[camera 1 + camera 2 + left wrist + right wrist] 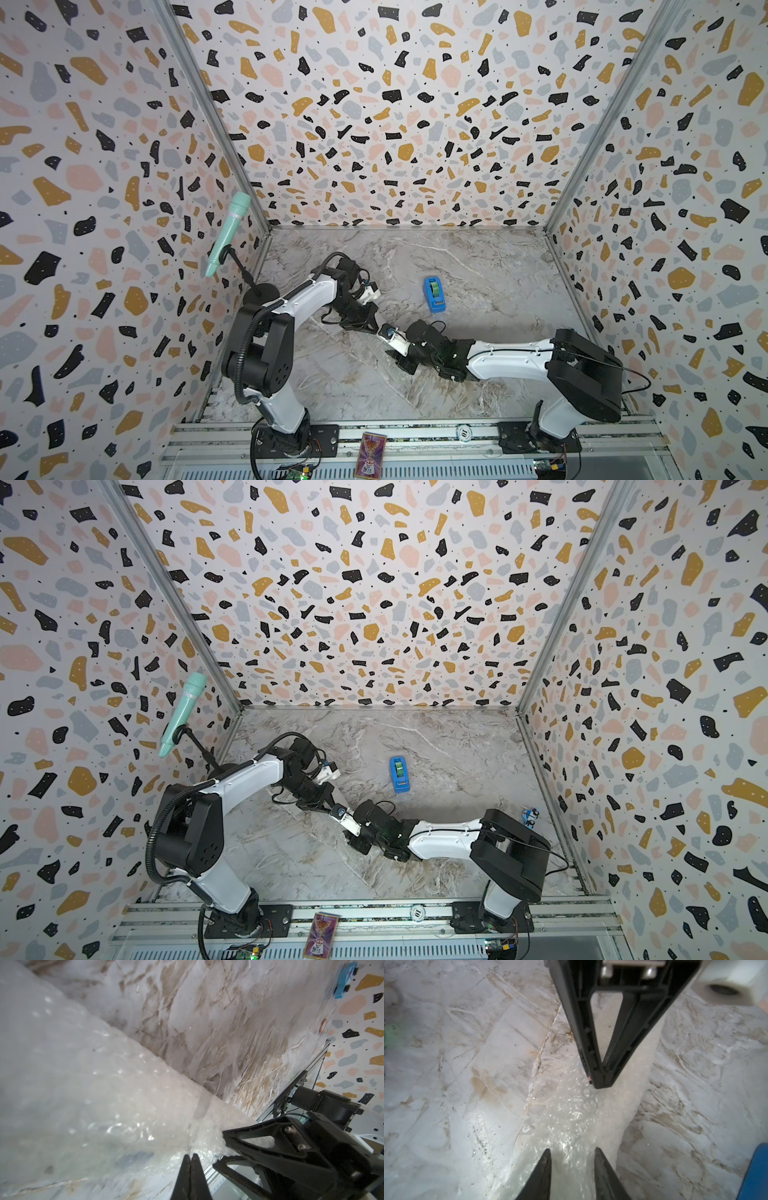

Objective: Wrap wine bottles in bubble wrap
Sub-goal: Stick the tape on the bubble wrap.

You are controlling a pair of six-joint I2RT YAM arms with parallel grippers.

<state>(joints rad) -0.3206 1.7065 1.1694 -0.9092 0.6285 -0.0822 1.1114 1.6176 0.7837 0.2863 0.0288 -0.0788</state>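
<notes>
Bright even light; glare on bubble wrap [571, 1118]; wrist views soft; top views bowed at edges.

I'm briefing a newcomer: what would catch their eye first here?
Likely the loud terrazzo-patterned walls all round. Then the white-and-black left arm and right arm, meeting over a clear bubble-wrap sheet on the grey marble-look tabletop. A blue tape dispenser lies beyond them; a mint-green microphone stands by the left wall.

In both top views the left arm [307, 293] and right arm [511, 353] are reached toward mid-frame, tips close together; the left hand [191, 1158] is pressed shut; the right hand [572, 1152] is held with fingers apart.
</notes>
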